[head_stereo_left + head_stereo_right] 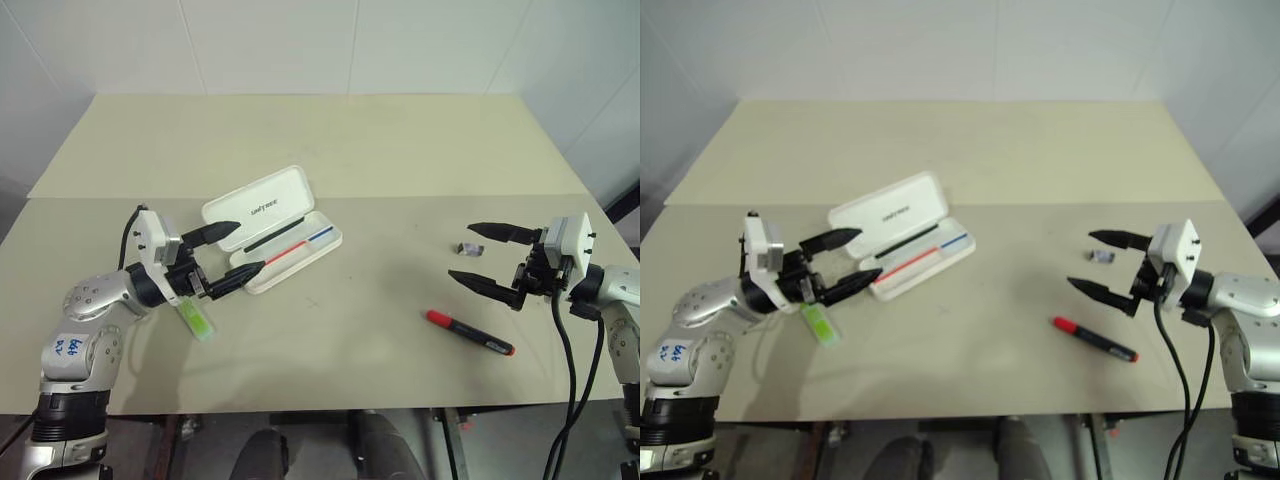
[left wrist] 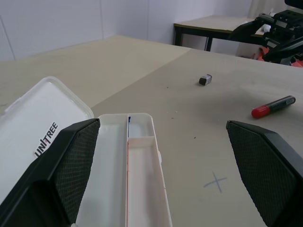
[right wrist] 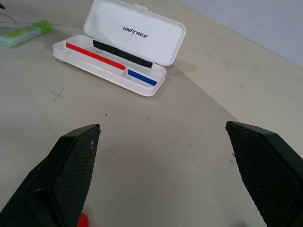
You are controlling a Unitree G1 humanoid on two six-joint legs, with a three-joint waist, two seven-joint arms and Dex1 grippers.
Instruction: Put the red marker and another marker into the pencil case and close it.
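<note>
Both jaws gape wide, empty. Red marker (image 1: 470,333) near the table's front right edge looks light, stiff, slick; I'd pinch mid-barrel.

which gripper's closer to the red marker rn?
Right. The right gripper hovers open just beyond the red marker, which lies on the table. The left gripper is open across the table, over the pencil case.
</note>
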